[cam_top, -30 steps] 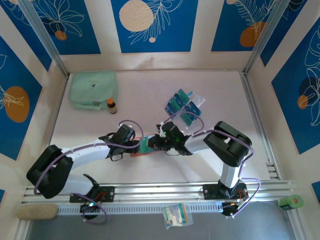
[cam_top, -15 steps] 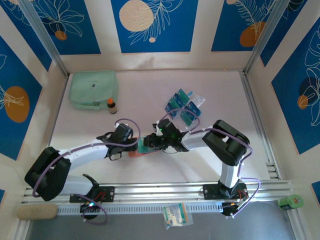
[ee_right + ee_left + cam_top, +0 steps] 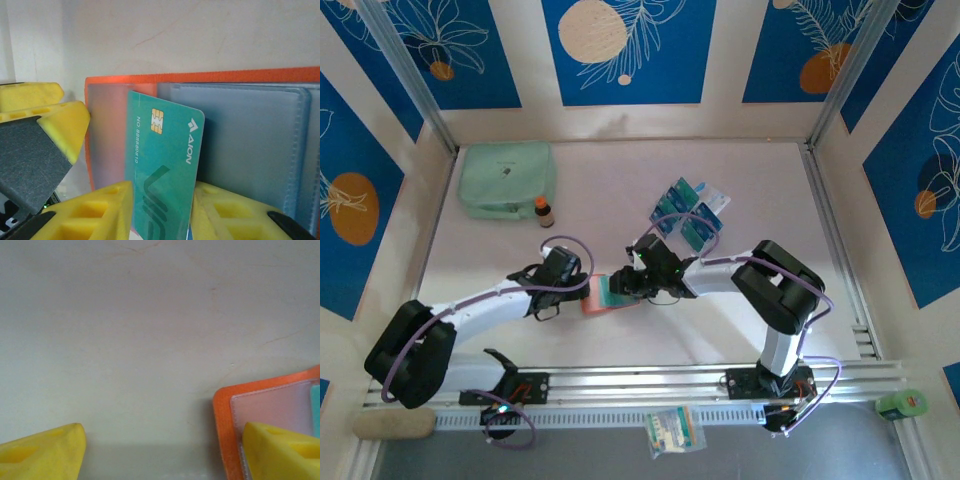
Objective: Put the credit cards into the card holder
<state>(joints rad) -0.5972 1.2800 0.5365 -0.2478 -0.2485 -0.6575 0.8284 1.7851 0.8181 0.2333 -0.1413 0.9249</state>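
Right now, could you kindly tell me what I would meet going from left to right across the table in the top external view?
Mint-green pouch → orange card holder → loose credit cards.

Orange holder (image 3: 200, 75) here, pale pink and grey-blue pockets inside, and on it a teal-green card (image 3: 165, 165) with a gold chip, white lettering and darker green stripes, plus yellow fingers (image 3: 95, 215) backed in black. On the off-white, faintly pink table (image 3: 620, 170), right of centre, the other cards (image 3: 688, 212) show blue and teal with pale marks, while the far left corner has a mint-green pouch (image 3: 506, 178) and a brown bottle (image 3: 543, 212) capped orange. All round, walls (image 3: 630, 50) of deep blue panels with white leaf outlines and orange and cream discs, cream strips between.
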